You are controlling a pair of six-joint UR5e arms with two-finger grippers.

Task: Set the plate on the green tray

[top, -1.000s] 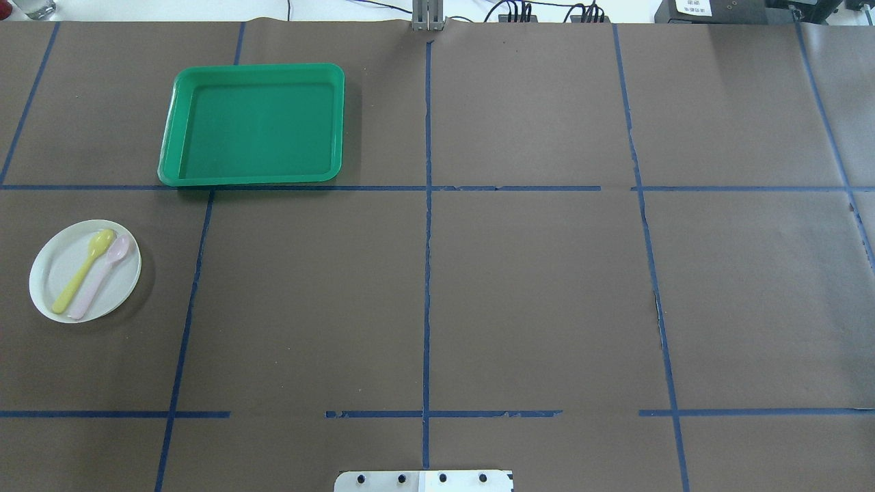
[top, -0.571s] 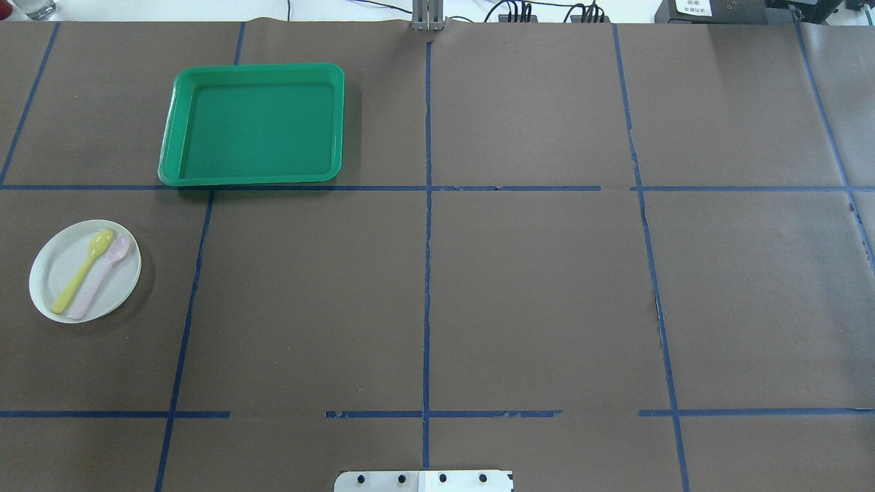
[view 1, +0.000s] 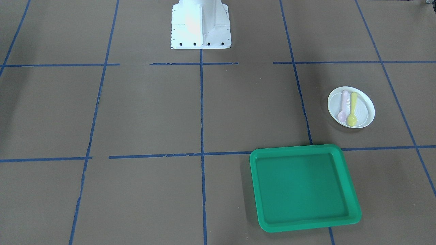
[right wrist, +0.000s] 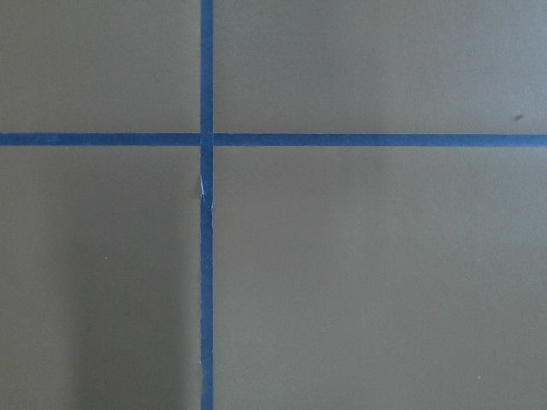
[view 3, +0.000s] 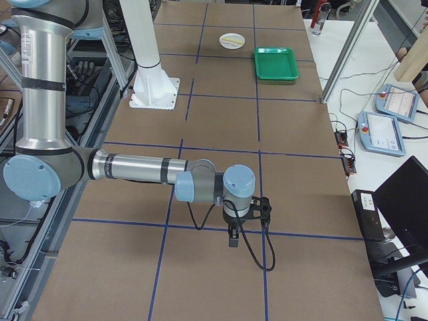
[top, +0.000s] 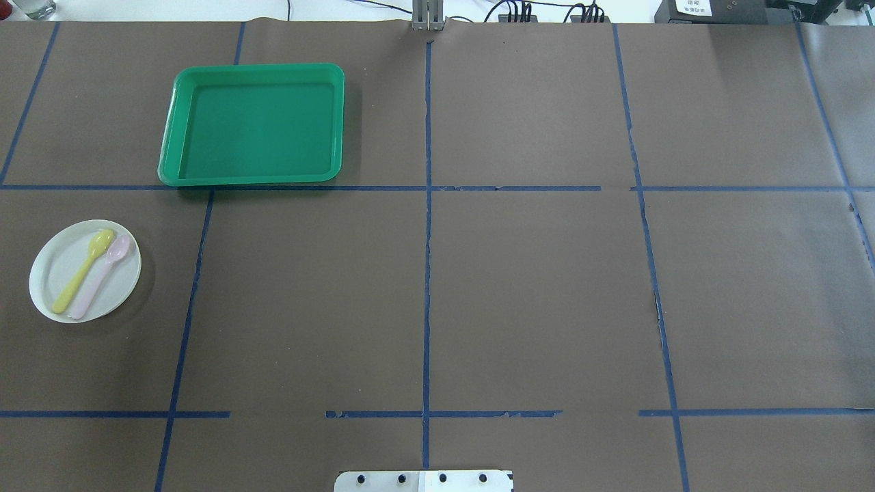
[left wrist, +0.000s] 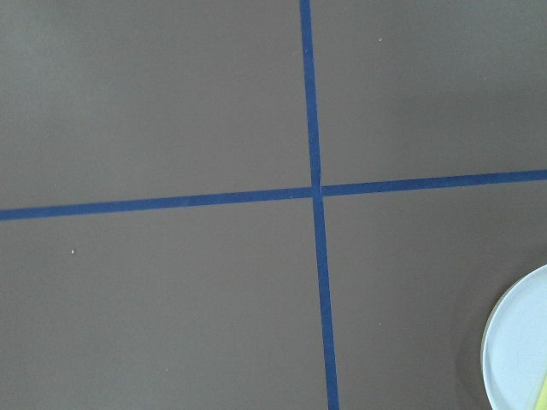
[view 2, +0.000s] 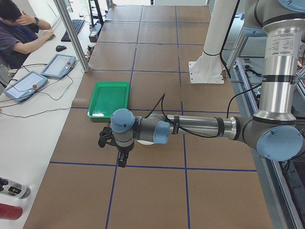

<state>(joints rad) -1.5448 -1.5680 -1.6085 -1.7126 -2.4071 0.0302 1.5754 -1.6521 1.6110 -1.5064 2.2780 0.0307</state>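
Exterior left showed the left hand (view 2: 122, 161) hanging over the surface (top: 533, 294) near the plate (top: 60, 263); whether it or the far-off right hand (view 3: 232, 237) was open could not be told. The plate lay ungrasped, apart from the bare green tray (top: 251, 182), so seemingly the whole task remained.

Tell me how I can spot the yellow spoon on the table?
Find the big green tray first. Nearer the robot, toward its left, sits a small white plate holding two spoons. The yellow spoon lies beside the pink spoon, and it is the only yellow thing there.
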